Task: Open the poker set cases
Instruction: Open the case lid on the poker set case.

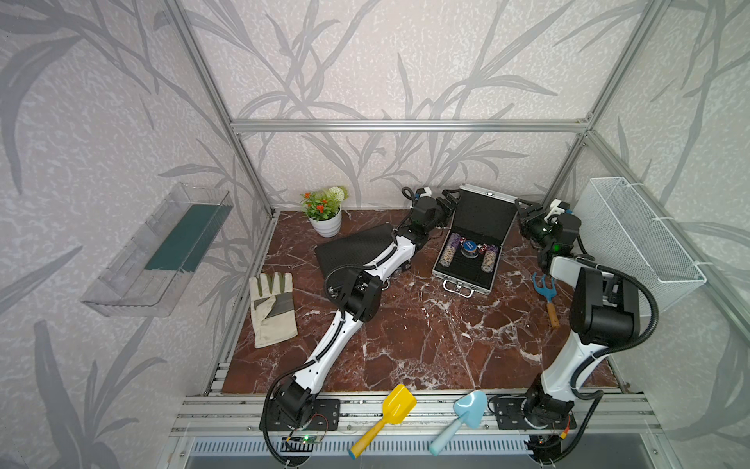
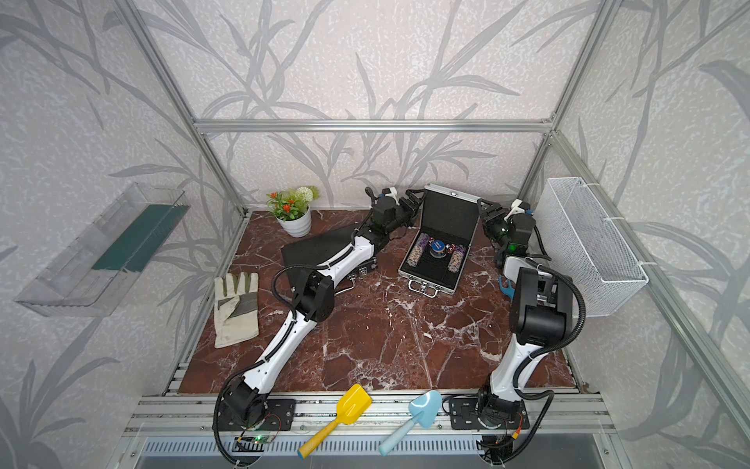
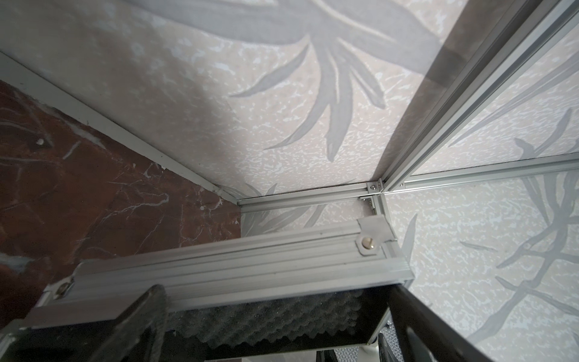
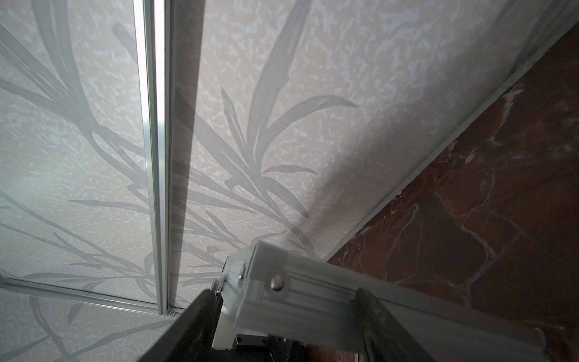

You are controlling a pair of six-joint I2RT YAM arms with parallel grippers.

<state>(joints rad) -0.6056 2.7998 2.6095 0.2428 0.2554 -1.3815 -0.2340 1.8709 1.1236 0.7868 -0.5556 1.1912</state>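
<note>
The smaller silver poker set case [image 1: 448,280] [image 2: 418,280] lies open at the back of the table. Its foam-lined lid [image 1: 483,213] stands upright, and poker chips [image 1: 452,249] show in the black base. My left gripper [image 1: 448,203] [image 3: 277,294] is open, with its jaws straddling the lid's left rim [image 3: 250,260]. My right gripper [image 1: 523,211] [image 4: 285,294] is at the lid's right rim [image 4: 313,301], open around it, with a gap showing at one finger [image 4: 194,319]. The larger black case [image 1: 353,247] [image 2: 316,247] lies flat and closed under my left arm.
A flower pot [image 1: 326,211] stands at the back left and a work glove [image 1: 272,308] lies at the left edge. A blue hand rake [image 1: 546,292] lies by my right arm. A yellow shovel [image 1: 385,418] and a blue trowel [image 1: 462,418] rest on the front rail. A wire basket [image 1: 637,235] hangs on the right wall.
</note>
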